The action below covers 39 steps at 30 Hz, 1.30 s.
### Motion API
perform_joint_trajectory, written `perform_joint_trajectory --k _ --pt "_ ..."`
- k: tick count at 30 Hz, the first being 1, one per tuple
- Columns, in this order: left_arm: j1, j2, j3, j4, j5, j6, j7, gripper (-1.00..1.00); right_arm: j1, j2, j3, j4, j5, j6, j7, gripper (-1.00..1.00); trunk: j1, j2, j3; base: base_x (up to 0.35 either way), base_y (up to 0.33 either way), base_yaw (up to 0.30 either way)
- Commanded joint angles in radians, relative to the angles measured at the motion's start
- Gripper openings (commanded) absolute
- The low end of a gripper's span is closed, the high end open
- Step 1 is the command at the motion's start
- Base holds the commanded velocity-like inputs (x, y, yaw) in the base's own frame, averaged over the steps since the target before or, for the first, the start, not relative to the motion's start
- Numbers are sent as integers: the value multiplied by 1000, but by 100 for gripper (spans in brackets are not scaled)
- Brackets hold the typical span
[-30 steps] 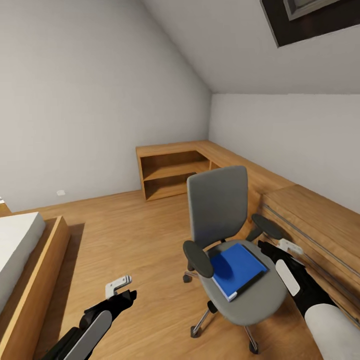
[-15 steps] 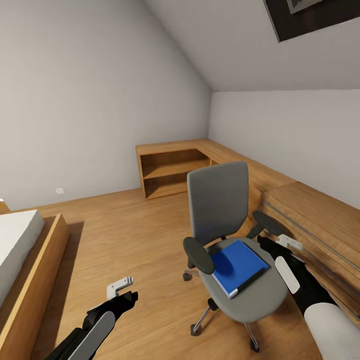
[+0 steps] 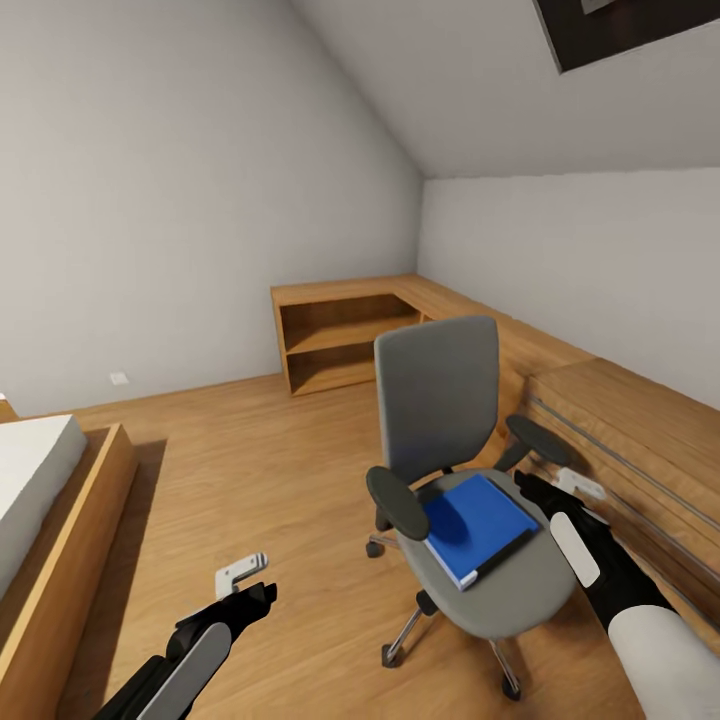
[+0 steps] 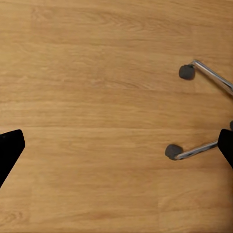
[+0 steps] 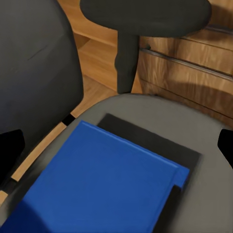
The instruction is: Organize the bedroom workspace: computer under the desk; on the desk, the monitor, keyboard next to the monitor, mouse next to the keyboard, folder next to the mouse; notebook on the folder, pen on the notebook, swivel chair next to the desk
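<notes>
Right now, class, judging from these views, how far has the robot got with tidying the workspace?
Nothing looks done yet. The folder lies flat on the seat of the swivel chair, which stands on open floor beside the wooden chest. In hand: the right gripper, jaws apart, hovers beside the folder; the left gripper hangs open over the floor. Lifting the folder and everything else remains.

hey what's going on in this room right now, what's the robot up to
The robot stands in front of the swivel chair, where the blue folder lies flat on the seat. Its right claw hangs open beside the seat's edge, close to the folder but not touching it. The left claw hangs open over bare wooden floor, near the chair's wheeled base, holding nothing. A bed is off to one side and low wooden shelving runs along the walls. The folder has not been picked up yet.
</notes>
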Motion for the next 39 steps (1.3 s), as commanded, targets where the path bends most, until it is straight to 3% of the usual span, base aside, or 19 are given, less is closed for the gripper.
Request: perform_joint_trajectory --k 1,25,31,39 --pt "-1 1 -3 -2 6 1 7 100 0 0 1 -2 -8 4 -5 100 4 -8 -4 0 0 0" --pt "-1 0 -6 -2 4 2 7 100 0 -8 1 19 -4 -5 4 100 96 -176 -79 0 0 0" --pt "-1 1 -59 -2 1 1 9 100 0 -9 -6 27 -5 -6 5 100 119 -218 -98 0 0 0" --pt "-1 1 -73 -3 -1 1 11 100 0 -9 -41 28 -5 -6 11 100 150 -274 -123 0 0 0"
